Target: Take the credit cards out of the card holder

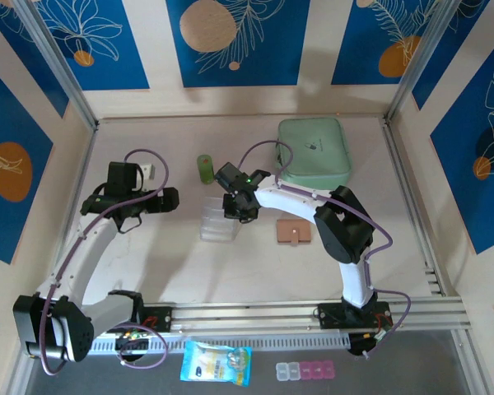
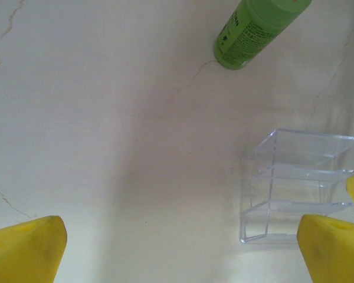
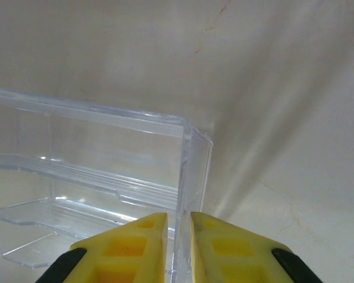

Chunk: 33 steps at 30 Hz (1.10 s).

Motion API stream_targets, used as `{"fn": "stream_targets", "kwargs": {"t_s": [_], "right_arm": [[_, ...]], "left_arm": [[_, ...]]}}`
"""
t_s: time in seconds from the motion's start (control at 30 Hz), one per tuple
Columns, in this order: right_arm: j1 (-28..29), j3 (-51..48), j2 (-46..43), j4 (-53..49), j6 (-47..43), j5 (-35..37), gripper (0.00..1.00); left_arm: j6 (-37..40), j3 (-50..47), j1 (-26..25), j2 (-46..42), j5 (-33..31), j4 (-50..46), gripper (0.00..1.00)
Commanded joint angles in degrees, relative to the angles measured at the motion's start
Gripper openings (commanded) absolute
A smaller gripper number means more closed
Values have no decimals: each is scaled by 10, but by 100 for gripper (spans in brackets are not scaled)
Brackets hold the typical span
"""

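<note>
The card holder, a small pinkish-tan wallet, lies folded shut on the table right of centre, and no gripper touches it. The credit cards are hidden. My right gripper is well left of the holder, at the right end of a clear ribbed plastic tray. In the right wrist view the gripper has its yellow fingers closing on the tray's thin end wall. My left gripper hovers left of the tray, wide open over bare table, with the tray by its right finger.
A green bottle lies behind the tray, also at the top of the left wrist view. A mint-green zip pouch sits at the back right. A blue-yellow packet and a pill box lie beyond the near rail.
</note>
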Motion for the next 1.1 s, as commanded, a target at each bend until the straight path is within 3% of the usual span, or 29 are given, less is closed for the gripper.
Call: {"fn": "stream_targets", "kwargs": {"t_s": [0.0,0.63,1.07], "right_arm": [[-3,1,11,-10,-1,3,19],[-17,6,12,-15,-18,0,10],[-99,39,-7,-66,-115,17,9]], "left_arm": [[-7,-4,0,1,-3,3,100],[-2,-3,1,2,-10,2,100],[-2,-4,1,2,-11,1,100]]}}
